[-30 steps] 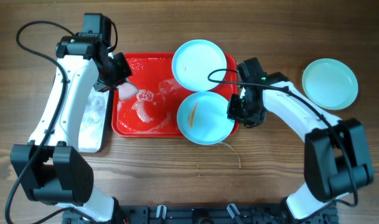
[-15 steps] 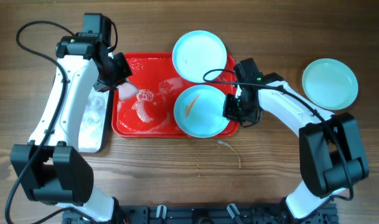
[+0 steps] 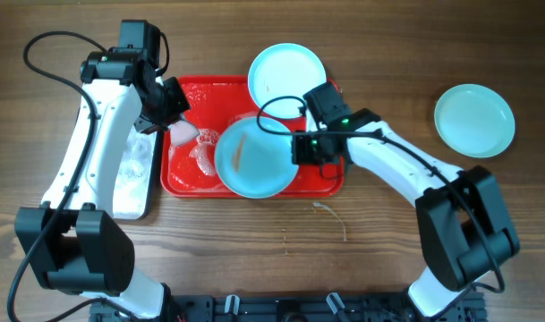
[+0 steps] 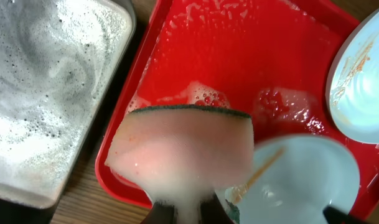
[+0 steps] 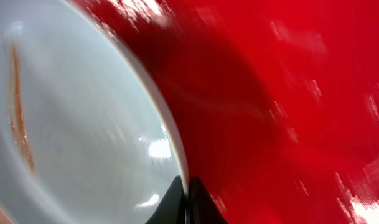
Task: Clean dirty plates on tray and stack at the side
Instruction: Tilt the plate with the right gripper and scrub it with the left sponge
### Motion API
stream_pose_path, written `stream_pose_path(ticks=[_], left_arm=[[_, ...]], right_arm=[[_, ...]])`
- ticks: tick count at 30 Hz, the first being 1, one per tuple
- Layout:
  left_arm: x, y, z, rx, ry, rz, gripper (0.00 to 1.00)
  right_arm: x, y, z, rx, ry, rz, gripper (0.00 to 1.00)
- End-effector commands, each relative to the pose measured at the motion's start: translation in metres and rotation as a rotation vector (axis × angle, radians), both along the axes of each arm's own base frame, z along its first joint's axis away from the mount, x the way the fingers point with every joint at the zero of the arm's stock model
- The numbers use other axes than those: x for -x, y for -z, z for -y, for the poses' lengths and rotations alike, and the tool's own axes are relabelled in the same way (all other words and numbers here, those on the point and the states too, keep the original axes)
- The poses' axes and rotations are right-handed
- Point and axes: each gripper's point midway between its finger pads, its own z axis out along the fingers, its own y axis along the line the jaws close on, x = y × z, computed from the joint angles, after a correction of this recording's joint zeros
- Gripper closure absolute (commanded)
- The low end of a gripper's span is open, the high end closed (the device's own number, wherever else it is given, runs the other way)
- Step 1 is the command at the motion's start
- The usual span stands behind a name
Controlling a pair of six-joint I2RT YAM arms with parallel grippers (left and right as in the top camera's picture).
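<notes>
Moved since a second ago: streaked plate [image 3: 254, 163] has been dragged from the near right corner of the red tray [image 3: 200, 89], where it overhung the rim, to about the middle of the tray's near edge. It now lies wholly within the tray outline. Right gripper [image 3: 298, 148] travelled with it and went from partly open to closed.

Right gripper: jaws pinched on the plate's right rim. The wrist view shows the rim running straight into the closed fingertips. Cannot tell whether the plate rests on the tray floor or is lifted slightly.

Left gripper [image 3: 171, 114]: clamped on the sponge [image 3: 183, 131], green scouring face away from the fingers and suds dripping. It hovers over the left part of the tray, above foam patches [image 3: 205, 156].

Plate relative to sponge: the plate's left rim is near the sponge, just to its right and nearer the near edge, and they are apart. The brown streak faces up.

Judgement: the move brings the dirty plate within the sponge's reach, held steady for scrubbing, which has not begun.

Other items:
- second plate [image 3: 287, 72], at the tray's far right corner, overlapping the rim, faint marks
- third plate [image 3: 473, 121], on the table well off the tray's right edge
- metal tray [image 3: 133, 174] of soapy water, along the red tray's left edge
</notes>
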Motion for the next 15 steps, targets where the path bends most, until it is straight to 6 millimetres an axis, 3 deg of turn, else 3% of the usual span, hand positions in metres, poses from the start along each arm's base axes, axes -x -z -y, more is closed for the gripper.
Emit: stream_pose_path(ticks=[1, 6, 15], left_arm=[[-0.002, -0.006, -0.003, -0.009, -0.021, 0.011, 0.96], [0.002, -0.005, -0.003, -0.01, -0.021, -0.006, 0.96], [0.004, -0.005, -0.003, -0.01, -0.02, -0.011, 0.96]], right_arm=[[-0.019, -0.02, -0.025, -0.008, -0.002, 0.144, 0.96], [-0.027, -0.026, -0.042, -0.007, -0.006, 0.234, 0.96], [-0.014, 0.013, -0.056, -0.028, -0.051, 0.113, 0.96]])
